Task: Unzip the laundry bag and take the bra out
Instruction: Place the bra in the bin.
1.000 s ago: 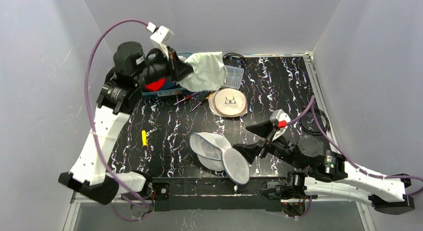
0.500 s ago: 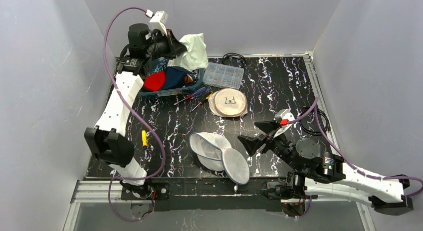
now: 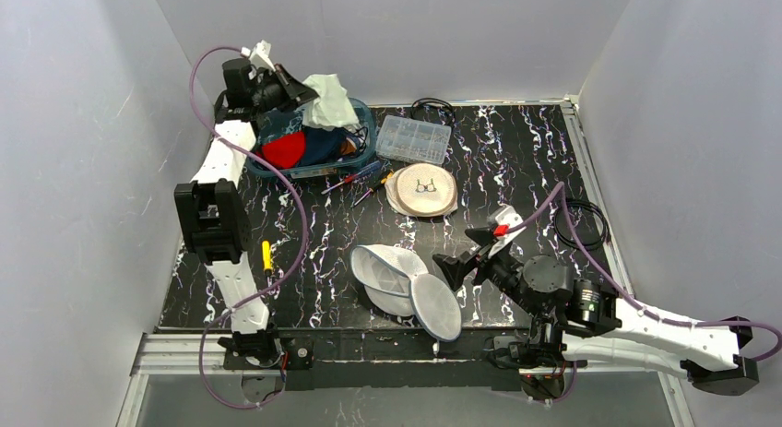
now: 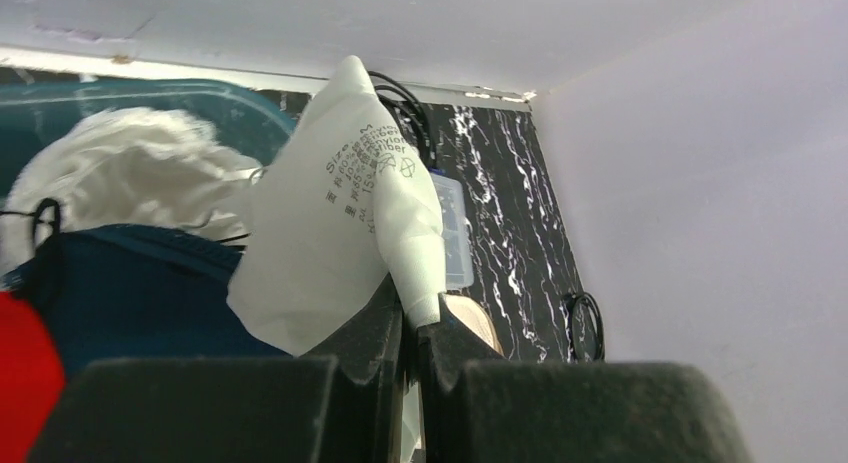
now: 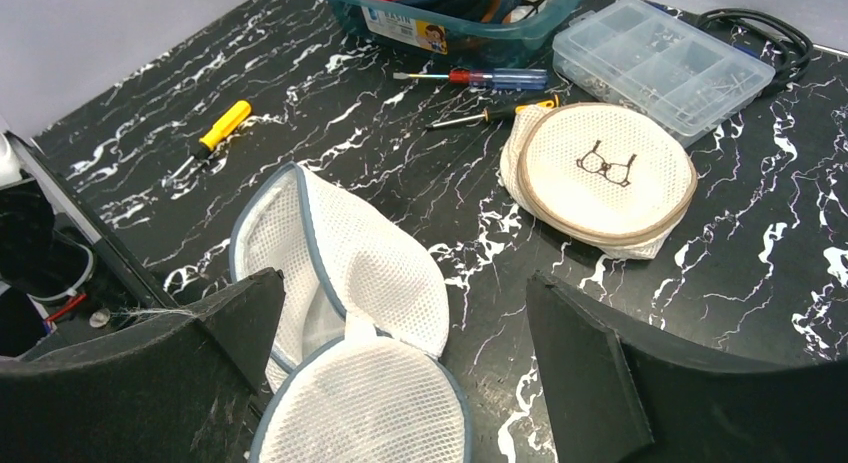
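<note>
The bra [image 3: 327, 88] is a pale whitish-green garment with a printed size label. It hangs in the air over the blue bin at the back left. My left gripper [image 3: 300, 93] is shut on a fold of it. In the left wrist view the bra [image 4: 340, 233] rises from between the closed fingers of the left gripper [image 4: 410, 318]. The laundry bag [image 3: 406, 279], white mesh with blue trim, lies spread open near the front edge. My right gripper [image 3: 458, 247] stands open just right of the laundry bag [image 5: 345, 283], holding nothing.
The blue bin [image 3: 364, 136] holds red and navy clothes. A clear parts box [image 3: 420, 138], a round beige pouch with a bra print [image 3: 422, 189], two screwdrivers [image 3: 355, 180] and a yellow screwdriver [image 3: 266, 256] lie around. A black cable [image 3: 581, 224] coils at the right.
The left arm has swung back and to the left, carrying the bra toward the back-left corner above the bin. The right gripper has come down a little, still open.
</note>
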Tool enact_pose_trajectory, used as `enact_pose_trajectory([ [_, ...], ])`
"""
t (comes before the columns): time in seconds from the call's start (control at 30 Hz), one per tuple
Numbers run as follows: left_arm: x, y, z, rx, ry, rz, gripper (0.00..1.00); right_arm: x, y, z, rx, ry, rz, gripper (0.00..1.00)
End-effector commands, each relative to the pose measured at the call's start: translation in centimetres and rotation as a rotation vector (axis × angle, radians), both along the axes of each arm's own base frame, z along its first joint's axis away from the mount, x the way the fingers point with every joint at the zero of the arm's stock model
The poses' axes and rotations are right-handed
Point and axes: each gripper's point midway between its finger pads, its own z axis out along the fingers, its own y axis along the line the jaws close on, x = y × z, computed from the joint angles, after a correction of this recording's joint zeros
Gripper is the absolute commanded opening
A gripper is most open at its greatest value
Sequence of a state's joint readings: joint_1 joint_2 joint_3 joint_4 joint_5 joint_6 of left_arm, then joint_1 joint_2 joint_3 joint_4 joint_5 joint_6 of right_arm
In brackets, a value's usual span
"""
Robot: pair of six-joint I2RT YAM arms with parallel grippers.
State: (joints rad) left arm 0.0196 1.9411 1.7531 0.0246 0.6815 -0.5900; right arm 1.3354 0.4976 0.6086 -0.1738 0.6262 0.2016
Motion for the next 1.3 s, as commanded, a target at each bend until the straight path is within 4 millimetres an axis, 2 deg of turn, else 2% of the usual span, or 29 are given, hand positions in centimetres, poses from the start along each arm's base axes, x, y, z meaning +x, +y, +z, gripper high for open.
enact_pose_trajectory([
  [0.0, 0.4, 1.1, -0.5, -0.072, 0.027, -0.011, 0.0, 0.5, 0.4, 0.8, 0.029, -0.029, -0.02, 0.98],
  [0.23, 1.2, 1.6, -8.7, -0.057, 0.241, -0.007, 0.0, 0.7, 0.7, 0.5, 0.008, -0.029, -0.025, 0.98],
  [0.4, 0.8, 3.0, -12.8, -0.033, 0.358, 0.062, 0.0, 0.8, 1.0, 0.6, 0.009, -0.029, -0.026, 0.98],
  [0.5, 0.6, 4.9, -13.8, -0.022, 0.403, 0.132, 0.0, 0.8, 1.2, 0.6, 0.004, -0.029, -0.02, 0.98],
  [0.57, 0.3, 5.7, -13.3, -0.022, 0.406, 0.154, 0.04, 0.7, 1.4, 0.5, 0.001, -0.029, -0.013, 0.98],
  [0.77, -0.8, 7.1, -10.3, 0.057, 0.372, 0.206, 0.47, 0.6, 2.0, 0.6, 0.003, -0.028, 0.007, 0.98],
  [0.87, -1.5, 8.1, -9.1, 0.112, 0.366, 0.252, 0.58, 0.5, 2.1, 0.8, 0.01, -0.029, 0.015, 0.98],
  [0.97, -2.4, 9.1, -7.9, 0.165, 0.357, 0.307, 0.63, 0.4, 2.0, 0.9, 0.014, -0.029, 0.019, 0.98],
  [1.13, -3.5, 9.9, -4.1, 0.223, 0.28, 0.385, 0.67, 0.2, 2.0, 0.8, 0.019, -0.024, 0.025, 0.98],
  [1.2, -3.7, 9.6, -2.9, 0.258, 0.254, 0.405, 0.67, 0.2, 2.1, 0.6, 0.019, -0.021, 0.027, 0.98],
  [1.27, -3.4, 8.3, -1.9, 0.279, 0.21, 0.384, 0.67, 0.2, 2.2, 0.4, 0.017, -0.019, 0.029, 0.98],
])
